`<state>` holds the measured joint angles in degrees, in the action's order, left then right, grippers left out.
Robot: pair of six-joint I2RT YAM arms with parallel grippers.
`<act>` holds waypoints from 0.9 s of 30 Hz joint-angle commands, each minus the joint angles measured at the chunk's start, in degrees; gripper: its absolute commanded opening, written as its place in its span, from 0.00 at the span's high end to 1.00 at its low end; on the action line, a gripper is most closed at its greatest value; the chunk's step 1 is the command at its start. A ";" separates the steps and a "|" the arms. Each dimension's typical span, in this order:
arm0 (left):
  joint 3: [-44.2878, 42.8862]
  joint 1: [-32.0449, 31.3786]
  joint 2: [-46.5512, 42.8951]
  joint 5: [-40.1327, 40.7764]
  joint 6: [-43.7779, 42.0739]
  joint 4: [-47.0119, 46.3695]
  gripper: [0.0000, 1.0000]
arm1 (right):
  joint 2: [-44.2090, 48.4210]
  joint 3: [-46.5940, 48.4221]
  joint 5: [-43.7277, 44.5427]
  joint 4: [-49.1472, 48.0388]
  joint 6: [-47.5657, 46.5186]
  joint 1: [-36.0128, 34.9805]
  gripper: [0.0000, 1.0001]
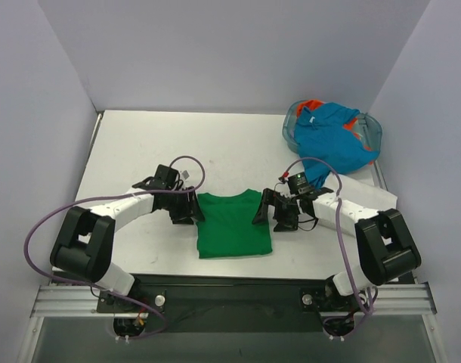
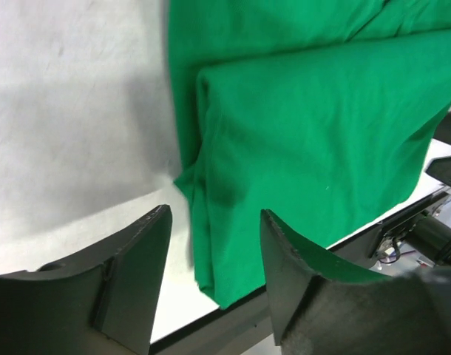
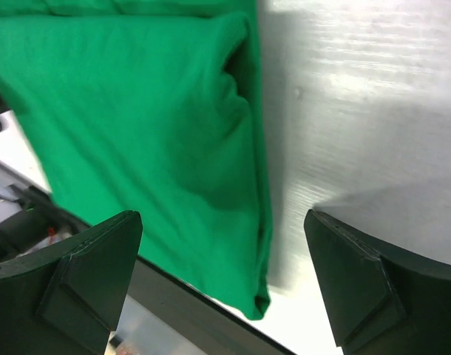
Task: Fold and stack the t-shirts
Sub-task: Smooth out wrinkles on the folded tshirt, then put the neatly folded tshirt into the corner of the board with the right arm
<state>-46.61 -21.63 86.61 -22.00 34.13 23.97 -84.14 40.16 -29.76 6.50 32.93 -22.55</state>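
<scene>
The bright green t-shirt [image 1: 234, 224] lies folded into a rectangle at the table's near middle. It covers about half of the left wrist view [image 2: 307, 140] and half of the right wrist view [image 3: 129, 126]. My left gripper [image 1: 190, 211] is open at the shirt's left edge, and that edge runs between its fingers [image 2: 214, 255]. My right gripper [image 1: 267, 212] is open wide over the shirt's right edge [image 3: 222, 255]. Neither holds cloth. The turquoise blue t-shirt [image 1: 332, 142] lies crumpled in a bin at the back right. A bit of the orange-red t-shirt [image 1: 314, 104] shows under it.
The clear plastic bin [image 1: 375, 130] sits at the table's back right corner. The table's near edge [image 2: 233, 314] runs just below the green shirt's bottom hem, with the dark rail beyond it. Grey walls close in the back and sides.
</scene>
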 commanded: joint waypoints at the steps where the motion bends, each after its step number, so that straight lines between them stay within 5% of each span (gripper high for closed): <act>1: -2.17 0.44 2.42 -3.92 -0.20 -6.64 0.41 | -1.99 -0.52 -3.11 -5.18 -0.93 1.27 0.00; 11: -0.68 0.71 7.43 -1.03 -2.84 -4.02 0.79 | -8.32 -3.42 -3.03 -12.21 -0.32 -0.21 0.00; 19: 0.29 0.80 9.98 -1.47 -3.63 -4.19 0.88 | -15.96 -2.11 -3.20 -16.78 2.05 -5.75 0.08; 22: 0.56 0.80 10.25 -2.08 -3.72 -4.72 0.88 | -17.81 -1.14 -2.76 -16.88 2.40 -8.04 0.16; 27: -0.06 0.80 10.43 -2.87 -3.72 -4.72 0.81 | -17.64 2.02 0.48 -11.10 1.35 -8.92 0.56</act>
<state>-46.87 -20.58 94.91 -26.87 32.32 18.81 -98.45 43.31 -37.34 -16.91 36.73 -30.35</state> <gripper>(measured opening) 0.163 0.501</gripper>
